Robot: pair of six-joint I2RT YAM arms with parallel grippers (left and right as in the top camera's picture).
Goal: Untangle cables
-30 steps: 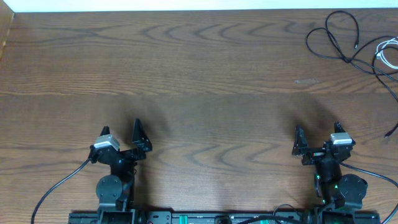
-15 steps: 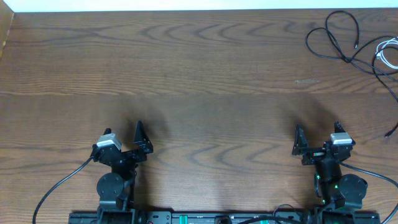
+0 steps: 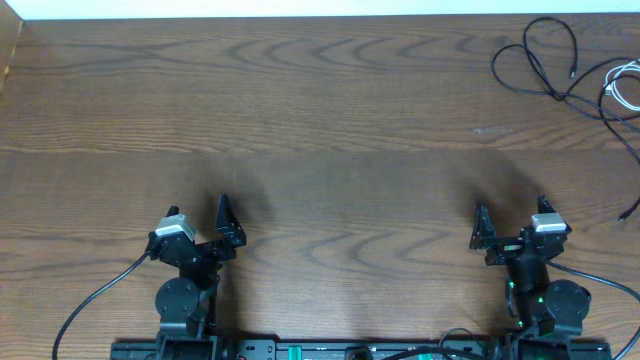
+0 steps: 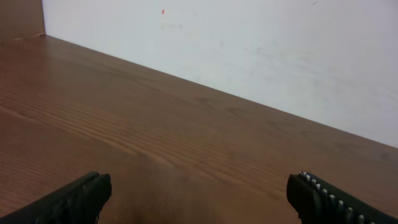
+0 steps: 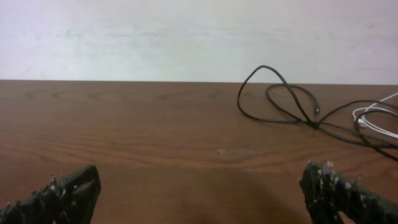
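The black cable (image 3: 560, 97) lies in loose loops at the table's far right corner, crossing the white cable (image 3: 622, 85) beside it. In the right wrist view the black cable (image 5: 314, 123) is ahead and to the right, with the white cable (image 5: 373, 118) at the right edge. My left gripper (image 3: 195, 215) is open and empty near the front left; its view (image 4: 199, 193) shows only bare wood and wall. My right gripper (image 3: 510, 215) is open and empty near the front right, well short of the cables, and it also shows in its own view (image 5: 199, 190).
The wooden table (image 3: 320, 120) ends at a white wall along its far edge. A black cable strand (image 3: 630, 208) runs off the right edge. Thick black arm cords trail from both grippers at the front.
My left gripper moved down very slightly a second ago and has held still since. The right arm and the cables have not moved.
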